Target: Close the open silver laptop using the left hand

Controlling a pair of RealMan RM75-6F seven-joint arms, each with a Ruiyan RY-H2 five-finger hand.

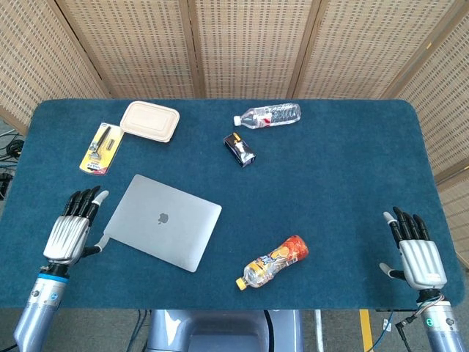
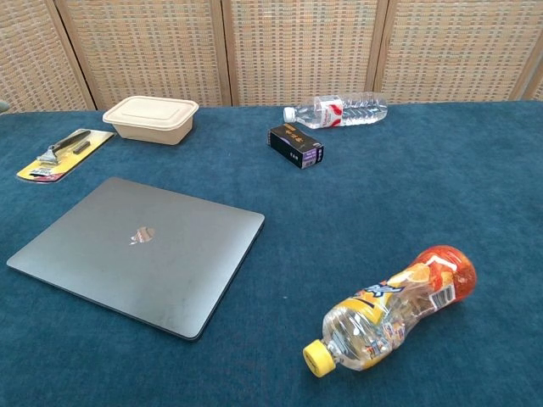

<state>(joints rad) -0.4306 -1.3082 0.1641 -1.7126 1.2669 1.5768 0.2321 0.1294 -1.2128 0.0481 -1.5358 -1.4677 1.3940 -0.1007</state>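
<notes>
The silver laptop (image 1: 163, 221) (image 2: 140, 248) lies flat on the blue table with its lid down and the logo facing up. My left hand (image 1: 71, 229) hovers to the left of the laptop, fingers spread, holding nothing and clear of the lid. My right hand (image 1: 416, 248) is at the table's right front corner, fingers spread and empty. Neither hand shows in the chest view.
An orange drink bottle (image 1: 275, 261) (image 2: 392, 309) lies right of the laptop. Further back are a small dark box (image 1: 239, 149), a clear water bottle (image 1: 268, 115), a beige lidded container (image 1: 150, 121) and a razor on a yellow card (image 1: 100, 148).
</notes>
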